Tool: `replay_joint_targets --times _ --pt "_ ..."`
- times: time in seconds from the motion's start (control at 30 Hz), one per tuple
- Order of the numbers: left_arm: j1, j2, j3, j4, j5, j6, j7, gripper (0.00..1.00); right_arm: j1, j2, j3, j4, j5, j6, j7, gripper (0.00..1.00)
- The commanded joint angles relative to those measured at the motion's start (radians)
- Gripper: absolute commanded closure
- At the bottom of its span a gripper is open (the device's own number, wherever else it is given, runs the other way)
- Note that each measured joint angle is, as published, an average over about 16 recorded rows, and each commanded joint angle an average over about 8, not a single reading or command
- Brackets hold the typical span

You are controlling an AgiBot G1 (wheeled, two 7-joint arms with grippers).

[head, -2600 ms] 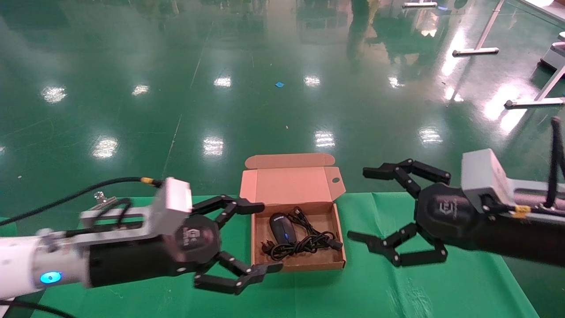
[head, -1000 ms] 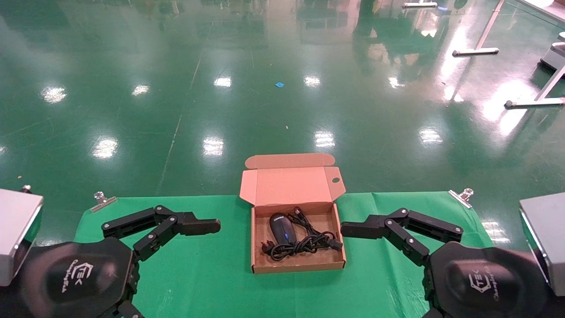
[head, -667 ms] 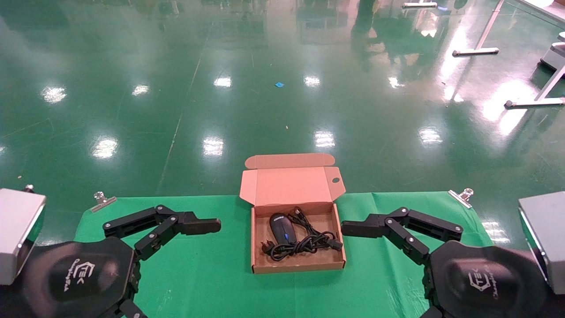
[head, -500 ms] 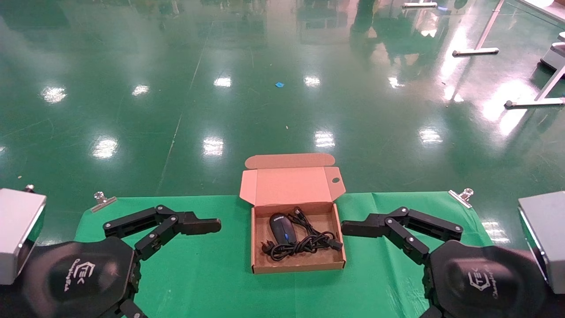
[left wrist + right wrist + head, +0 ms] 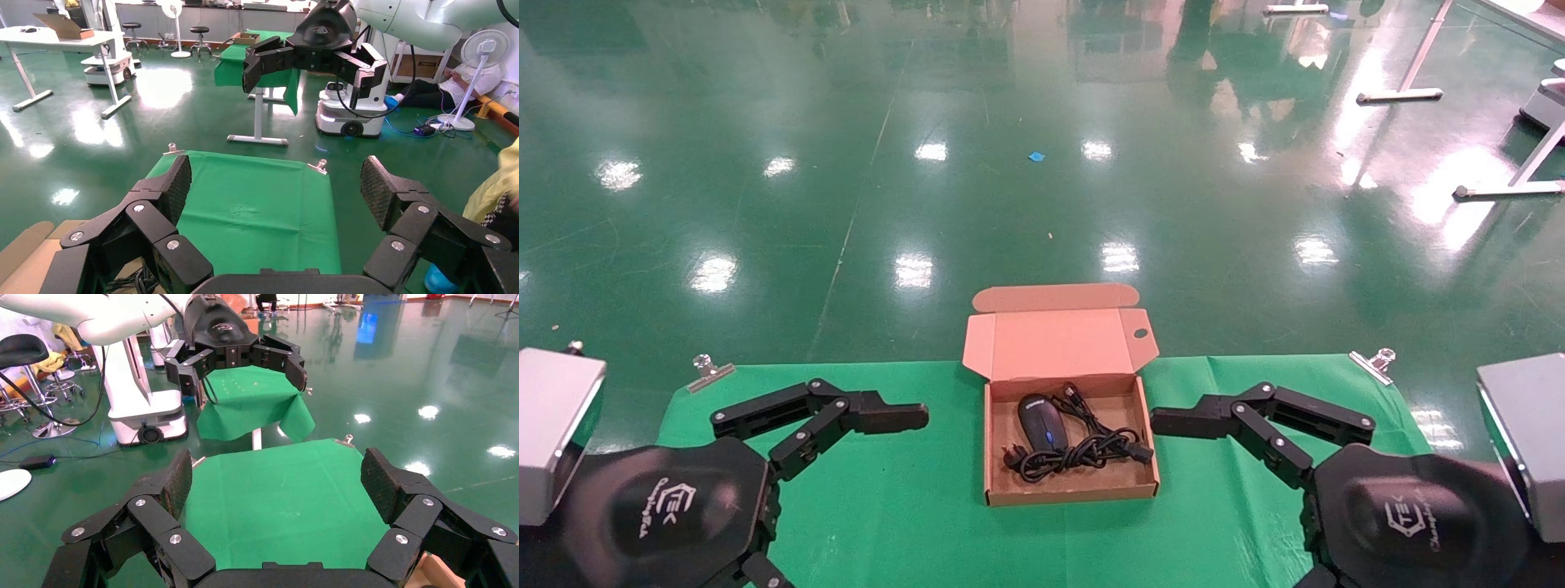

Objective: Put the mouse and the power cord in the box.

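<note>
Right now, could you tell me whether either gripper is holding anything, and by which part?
Nothing is held: the left gripper and right gripper are open and empty; the mouse and power cord lie in the box.

Brown cardboard box (image 5: 1069,488), plain inside and out. Black mouse (image 5: 1040,423) with a small blue mark. Black power cord (image 5: 1083,448). Worktop (image 5: 911,506) covered in plain bright green cloth. Both tools, left (image 5: 834,490) and right (image 5: 1230,498), black with grey housings. Floor (image 5: 1009,204) glossy dark green.
</note>
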Motion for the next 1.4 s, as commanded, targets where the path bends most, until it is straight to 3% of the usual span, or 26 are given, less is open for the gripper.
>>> replay_joint_targets --times 0.03,1.4 --pt "0.000 0.000 0.000 0.000 0.000 0.000 0.000 0.00 0.000 0.000 0.000 0.000 0.000 0.000 0.000 0.00" --pt "0.000 0.001 0.001 0.001 0.001 -0.001 0.000 0.00 0.001 0.000 0.000 -0.001 0.000 0.000 0.000 0.00"
